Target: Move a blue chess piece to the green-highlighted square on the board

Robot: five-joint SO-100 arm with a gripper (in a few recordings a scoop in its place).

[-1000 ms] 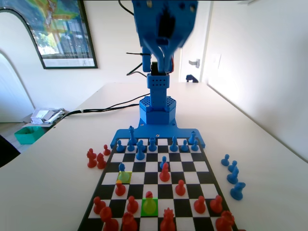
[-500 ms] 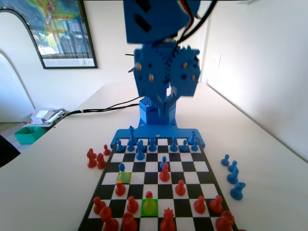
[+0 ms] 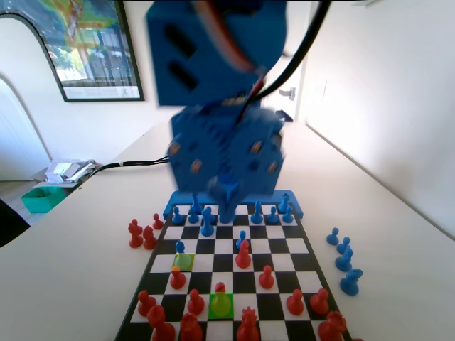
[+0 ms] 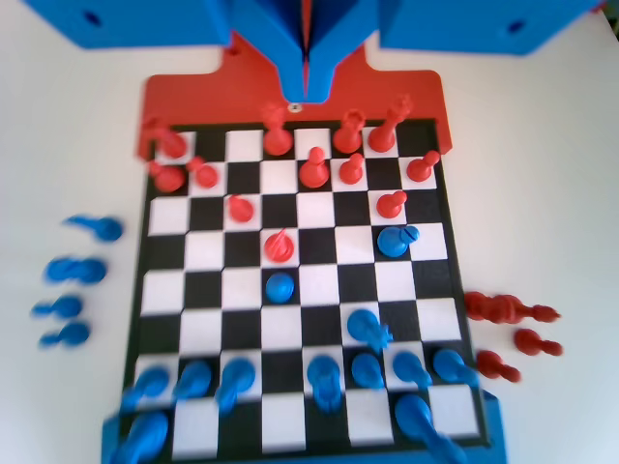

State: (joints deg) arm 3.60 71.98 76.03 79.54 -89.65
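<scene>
**Fixed view, then wrist view: gripper empty above the blue end, pawn not yet on green**

Fixed view: the blue arm shows large and blurred over the far half of the board [image 3: 296, 246]. Its gripper [image 3: 227, 200] points down above the blue back rows; jaw spacing cannot be read here. The blue chess piece [image 3: 180, 247] stands on the olive square [image 3: 184, 261], second column from the picture's left. The green-highlighted square [image 3: 221, 306] lies two columns right and nearer the camera, occupied by a red pawn [image 3: 221, 288]. Spare blue pawns [image 3: 343, 260] lie off the board at picture right, red ones [image 3: 141, 234] at picture left.

Wrist view: the gripper [image 4: 306, 70] hangs from the top edge, its jaws pressed together to a thin seam, with nothing between them. The blue chess piece [image 4: 395, 240] sits toward the right of the board [image 4: 222, 290], well below the jaws.
</scene>
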